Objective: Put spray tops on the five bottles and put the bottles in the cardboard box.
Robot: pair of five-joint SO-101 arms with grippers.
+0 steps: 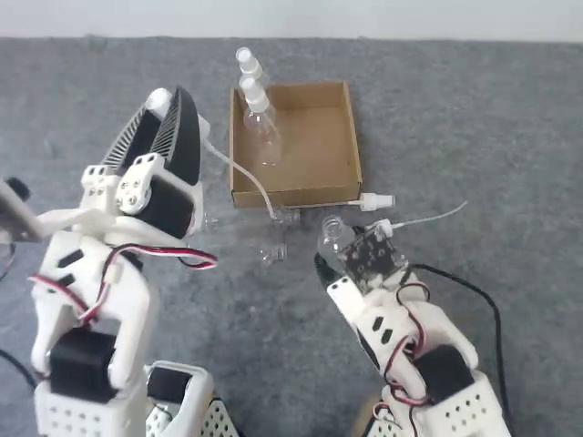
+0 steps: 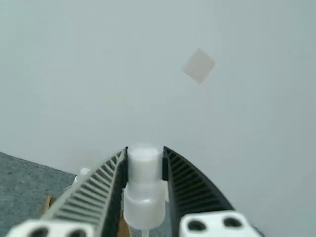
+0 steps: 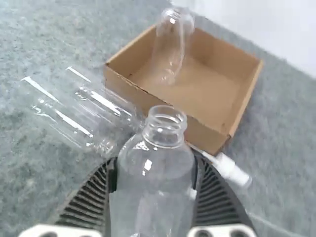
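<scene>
Grips a spray top (image 2: pixel 144 190) between the ribbed fingers (image 2: pixel 91 200) of the left end effector (image 2: pixel 144 153), closed narrow on its collar, high above the table (image 1: pixel 474 118) and aimed at a pale wall (image 2: pixel 222 123). Trails the top's thin tube (image 1: pixel 241 175) down from that end effector, ending close to the box's near wall.

Holds an uncapped bottle (image 3: pixel 155 158) in the right end effector (image 3: pixel 155 170), fingers pressed against both sides of the body, open neck pointing away from the wrist.

Just ahead of the right end effector, toward the left end effector's side: two lying bottles (image 3: pixel 81 118), uncapped, side by side on the table, necks toward the right end effector.

On its other side, near the box's corner: a loose top (image 1: pixel 375 201), and nearer still a second top (image 1: pixel 384 226) with its tube stretched outward.

Beyond all these: the box (image 1: pixel 314 168), open-topped, with capped bottles (image 1: pixel 262 127) standing along the wall nearer the left end effector, two spray heads one behind the other.
</scene>
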